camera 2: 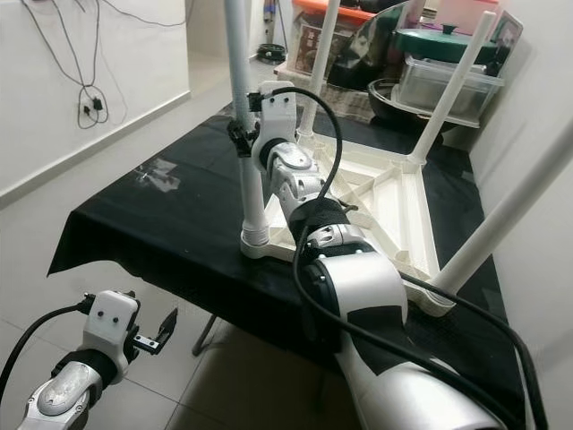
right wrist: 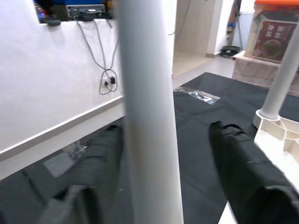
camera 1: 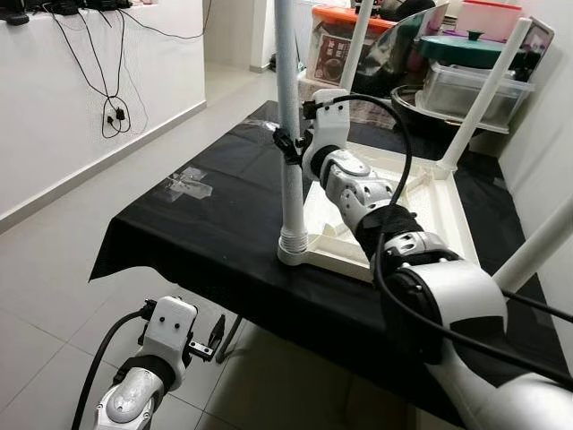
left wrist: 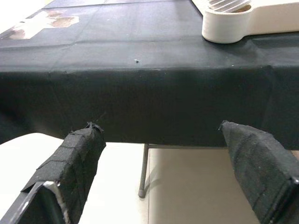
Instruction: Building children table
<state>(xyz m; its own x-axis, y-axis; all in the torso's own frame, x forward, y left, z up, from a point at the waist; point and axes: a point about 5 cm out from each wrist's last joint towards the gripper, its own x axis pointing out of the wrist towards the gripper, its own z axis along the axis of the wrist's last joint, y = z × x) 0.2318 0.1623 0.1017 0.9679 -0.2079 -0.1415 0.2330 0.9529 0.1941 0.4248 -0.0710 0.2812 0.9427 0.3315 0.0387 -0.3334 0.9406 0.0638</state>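
left claw (camera 1: pixel 215 339): idle, low beside the near edge of the desk, fingers spread apart, holding nothing; the wrist view looks along the black cloth's front drop.
taped patch (camera 1: pixel 190 184): clear tape stuck on the cloth, left part of the desk, well apart from the work.
desk (camera 1: pixel 206 235): draped in black cloth, carries the upturned children's table.
near-left leg (camera 1: pixel 288 134): white tube standing upright in the corner socket (camera 1: pixel 294 246) of the tabletop.
right claw (camera 1: pixel 288 149): around that leg partway up, one finger on each side; right wrist view shows the tube between the two fingers, with a clear gap to the right finger, so open around it.
tabletop (camera 1: pixel 428 208): white plastic, upside down on the desk, ribbed underside up.
other legs: far-right leg (camera 1: pixel 482 97) already up in its corner, near-right leg (camera 1: pixel 535 247) at the right edge, one more behind.
step (judgement): seating or screwing the near-left leg into its socket; looks like the last one.
next (judgement): keep the tube vertical, twist or press down until it seats, then let go.
in the way: the right arm's cable (camera 1: pixel 394 134) loops over the tabletop; storage boxes (camera 1: pixel 466 85) crowd the far side.
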